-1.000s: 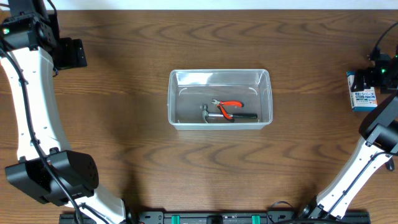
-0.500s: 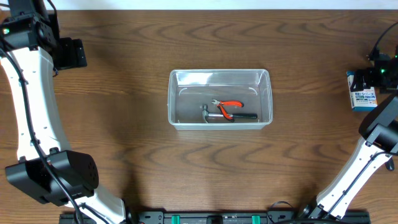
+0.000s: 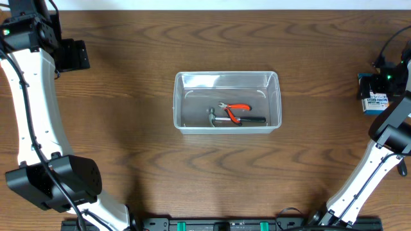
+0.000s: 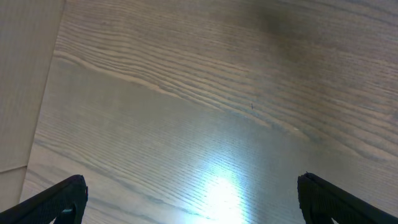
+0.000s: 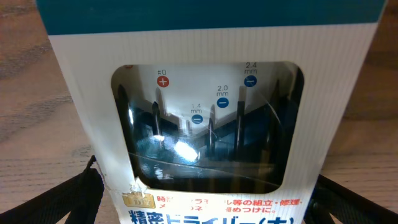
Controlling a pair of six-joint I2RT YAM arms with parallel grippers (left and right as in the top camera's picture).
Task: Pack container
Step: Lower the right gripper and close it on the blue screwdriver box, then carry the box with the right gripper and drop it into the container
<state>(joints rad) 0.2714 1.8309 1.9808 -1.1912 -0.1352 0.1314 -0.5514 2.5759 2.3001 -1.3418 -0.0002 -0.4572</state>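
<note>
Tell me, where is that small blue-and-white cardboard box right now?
In the overhead view the blue-and-white cardboard box sits at the right edge of the table, under the open right gripper, well away from the clear plastic container at the centre.

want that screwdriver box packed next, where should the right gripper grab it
Across its two long side edges, from straight above: the box lies flat, window up, and the open right gripper straddles its width.
</note>
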